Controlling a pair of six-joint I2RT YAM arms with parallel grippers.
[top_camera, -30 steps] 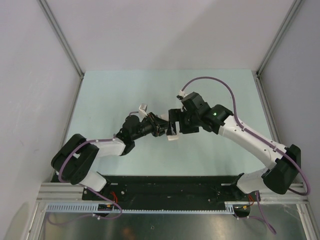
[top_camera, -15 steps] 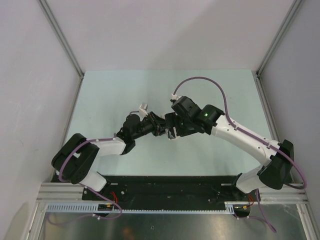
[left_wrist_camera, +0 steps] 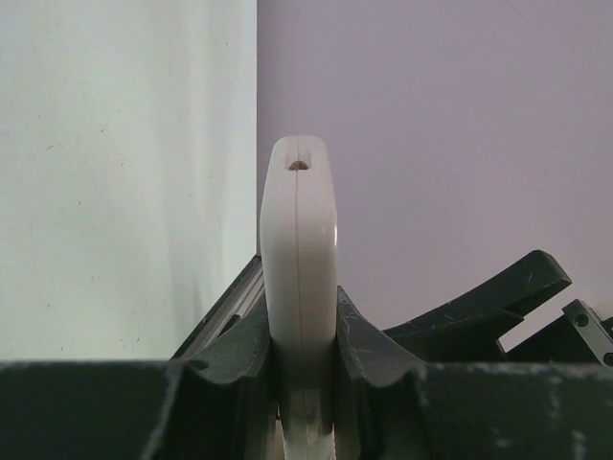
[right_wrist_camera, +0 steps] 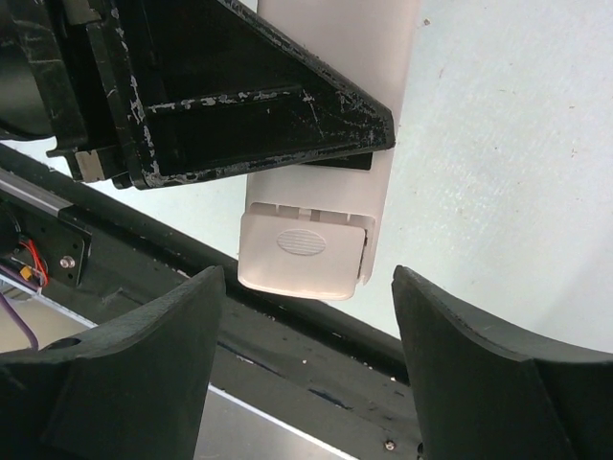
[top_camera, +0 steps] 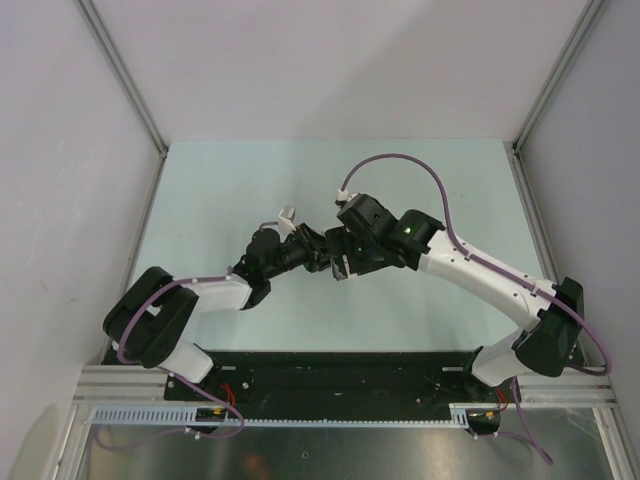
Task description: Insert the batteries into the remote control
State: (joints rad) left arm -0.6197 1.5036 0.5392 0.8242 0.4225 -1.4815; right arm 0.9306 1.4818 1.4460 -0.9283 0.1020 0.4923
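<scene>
- My left claw [left_wrist_camera: 299, 356] clamps the slim white remote [left_wrist_camera: 299, 249] over the table [top_camera: 220, 190].
- The left wrist shows its edge only; the right wrist shows its back and hatch [right_wrist_camera: 305, 254], with my right claw [right_wrist_camera: 306, 311] gaping wide and holding nothing.

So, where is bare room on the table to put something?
Free: the table beyond the arms, to the back wall; the near strip before the black base rail. Crowded: the centre, where the left tool holds the remote and the right tool stands open.
</scene>
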